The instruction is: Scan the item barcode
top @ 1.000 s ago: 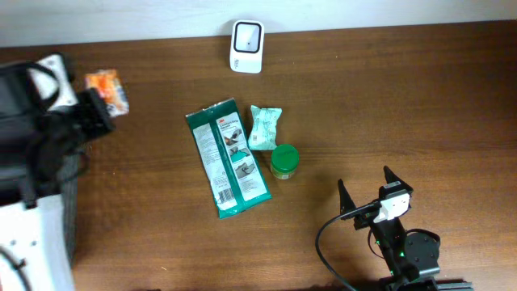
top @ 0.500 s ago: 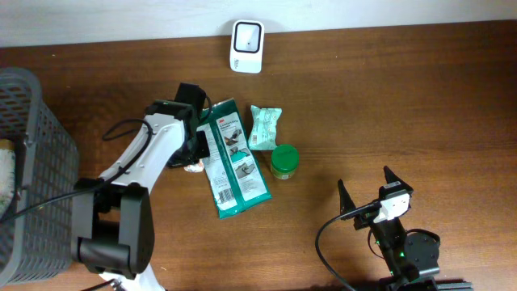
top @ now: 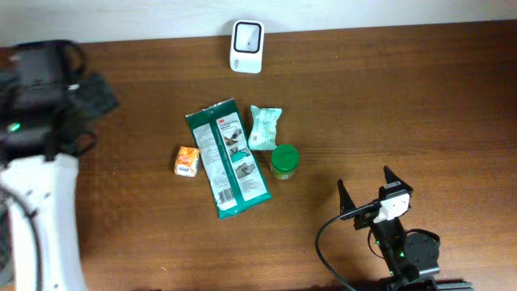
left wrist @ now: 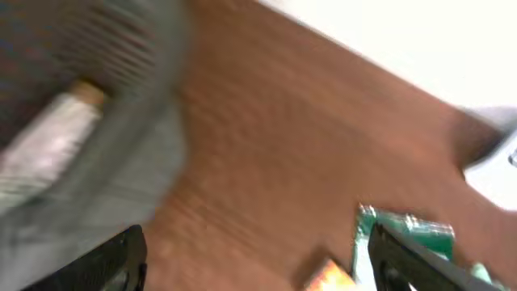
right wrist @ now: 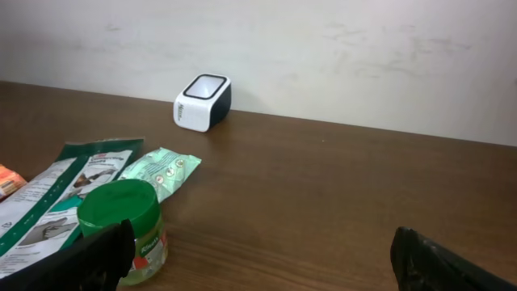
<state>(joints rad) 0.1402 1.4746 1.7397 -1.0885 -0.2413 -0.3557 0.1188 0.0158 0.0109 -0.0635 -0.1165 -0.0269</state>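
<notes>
Overhead, the small orange packet (top: pixel 187 161) lies flat on the brown table (top: pixel 404 97), touching or just beside the left edge of a long green pouch (top: pixel 229 158) and free of any gripper. The pouch lies at a slight slant with its printed face up. Near its upper right corner sits a pale green packet (top: pixel 264 127), and just below that stands a jar with a green lid (top: pixel 284 161), upright, close to the pouch's right edge. The white scanner (top: pixel 246 35) rests at the far edge of the table, well apart from the orange packet, its dark window facing up.

The left arm is a blurred dark and white shape at the left side of the table, away from all 5 items. In the left wrist view the left gripper (left wrist: pixel 254 234) has its 2 fingers spread wide with nothing held between them; the orange packet and the pouch show low in that frame, and a blurred grey basket (left wrist: pixel 97 105) fills the left part.

The right gripper (top: pixel 365 184) sits near the front right of the table, its 2 fingers wide apart and holding nothing, pointed toward the jar and the scanner.
</notes>
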